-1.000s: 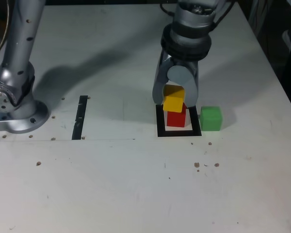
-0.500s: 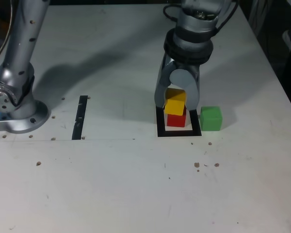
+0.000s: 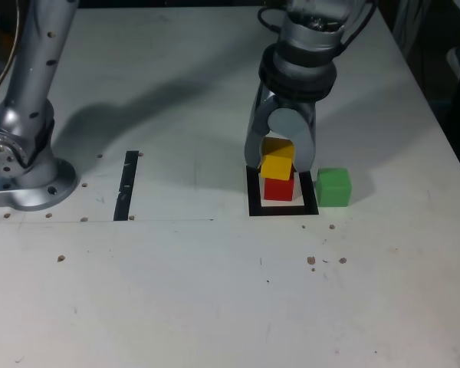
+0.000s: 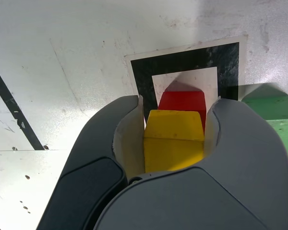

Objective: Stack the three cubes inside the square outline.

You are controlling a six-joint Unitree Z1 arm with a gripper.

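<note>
- The gripper point(image 3: 279, 170) points down over the square outline point(image 3: 283, 209), jaws closed on the yellow cube point(image 3: 277, 165) — one jaw on each side face.
- The yellow cube sits on the red cube point(image 3: 278, 188), slightly askew; whether it rests fully is hard to tell.
- The red cube stands inside the outline.
- The green cube point(image 3: 333, 186) stands on the table point(image 3: 215, 291) just beside the outline, at its edge on the exterior view's right.

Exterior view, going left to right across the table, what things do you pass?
Arm base → black strip → square outline holding the red cube with the yellow cube on it, in the gripper → green cube.
</note>
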